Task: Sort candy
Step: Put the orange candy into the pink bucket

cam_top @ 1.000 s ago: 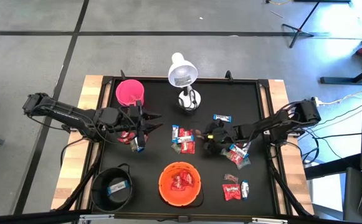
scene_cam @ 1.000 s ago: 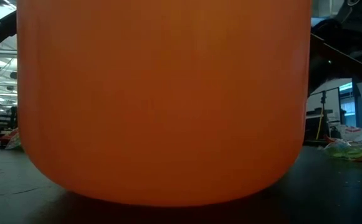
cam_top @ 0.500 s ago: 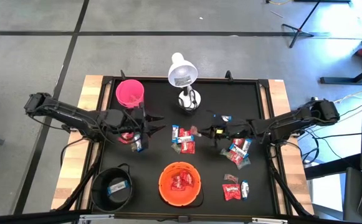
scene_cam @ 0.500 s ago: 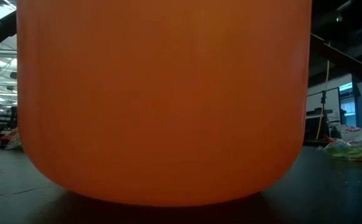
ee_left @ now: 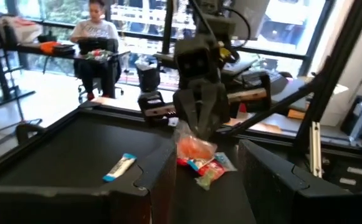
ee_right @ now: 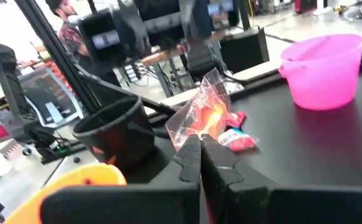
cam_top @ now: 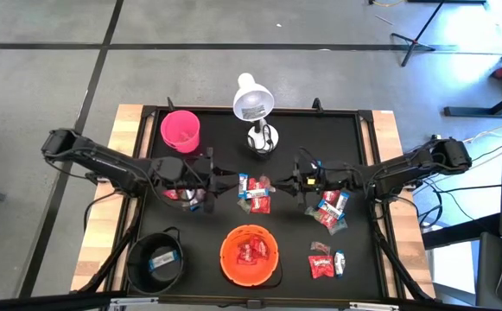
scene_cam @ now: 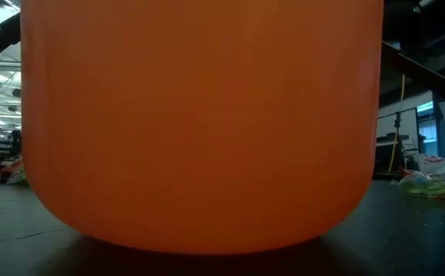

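My right gripper (cam_top: 287, 182) reaches level from the table's right and is shut on a candy (ee_right: 207, 115) in a clear wrapper with an orange-red sweet inside. In the left wrist view this candy (ee_left: 193, 148) shows straight ahead. My left gripper (cam_top: 225, 179) stands open and level at mid-table, facing the right gripper, with nothing between its fingers (ee_left: 159, 180). More candy lies flat on the black table top: a small heap (cam_top: 255, 194) between the grippers, a cluster (cam_top: 330, 212) under the right arm, a few (cam_top: 324, 262) at the near right, some (cam_top: 181, 194) under the left arm. My right gripper pinches the clear wrapper by one edge (ee_right: 196, 129) between its two fingertips. The fingers come level from the table's right. The candy is lifted clear of the table and juts out beyond the fingertips, sagging a little below them.
An orange bowl (cam_top: 249, 255) with red candy stands near the front edge and fills the low view (scene_cam: 199, 123). A black bowl (cam_top: 157, 259) with a blue-and-white candy is at the near left. A pink cup (cam_top: 180, 130) and a white lamp (cam_top: 252, 108) stand at the back.
My right gripper has tipped from pointing down at the table to level and has risen, lifting the clear-wrapped candy off the table. My left gripper, still open, has moved toward the table's right, closer to the right gripper, and sunk a little.
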Robot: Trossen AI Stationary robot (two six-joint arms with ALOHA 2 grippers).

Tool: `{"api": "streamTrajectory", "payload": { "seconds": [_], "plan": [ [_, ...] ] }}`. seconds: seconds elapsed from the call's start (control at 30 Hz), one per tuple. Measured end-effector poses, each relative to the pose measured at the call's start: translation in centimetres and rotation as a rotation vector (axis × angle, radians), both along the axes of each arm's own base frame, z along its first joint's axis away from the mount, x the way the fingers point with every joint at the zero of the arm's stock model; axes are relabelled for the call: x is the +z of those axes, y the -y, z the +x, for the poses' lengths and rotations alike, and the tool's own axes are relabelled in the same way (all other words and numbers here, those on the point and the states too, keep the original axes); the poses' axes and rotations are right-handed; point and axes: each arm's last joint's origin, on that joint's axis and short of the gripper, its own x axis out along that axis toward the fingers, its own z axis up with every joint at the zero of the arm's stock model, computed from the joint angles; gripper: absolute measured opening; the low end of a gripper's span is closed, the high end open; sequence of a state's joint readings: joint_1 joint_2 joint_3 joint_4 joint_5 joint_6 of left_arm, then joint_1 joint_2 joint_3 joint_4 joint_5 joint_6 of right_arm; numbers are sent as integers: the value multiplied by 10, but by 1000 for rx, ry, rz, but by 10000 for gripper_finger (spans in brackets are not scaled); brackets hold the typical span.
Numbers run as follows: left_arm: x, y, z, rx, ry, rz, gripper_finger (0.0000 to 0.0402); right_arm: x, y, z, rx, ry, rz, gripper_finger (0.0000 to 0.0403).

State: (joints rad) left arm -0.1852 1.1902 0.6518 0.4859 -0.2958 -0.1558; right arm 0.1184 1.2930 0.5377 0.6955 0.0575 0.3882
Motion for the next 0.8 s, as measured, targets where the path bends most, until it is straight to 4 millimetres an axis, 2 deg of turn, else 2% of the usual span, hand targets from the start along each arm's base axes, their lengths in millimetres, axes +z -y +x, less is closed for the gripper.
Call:
{"api": "streamTrajectory", "payload": {
  "seconds": [0.27, 0.6, 0.8],
  "plan": [
    [-7, -1, 12, -13, 28, 25, 165, 8, -1, 0, 24, 83, 13, 0],
    [-4, -14, 16, 7, 89, -109, 195, 15, 0, 0, 1, 156, -10, 0],
    [-2, -17, 16, -21, 116, -161, 200, 21, 2, 2, -89, 175, -51, 0]
  ]
}}
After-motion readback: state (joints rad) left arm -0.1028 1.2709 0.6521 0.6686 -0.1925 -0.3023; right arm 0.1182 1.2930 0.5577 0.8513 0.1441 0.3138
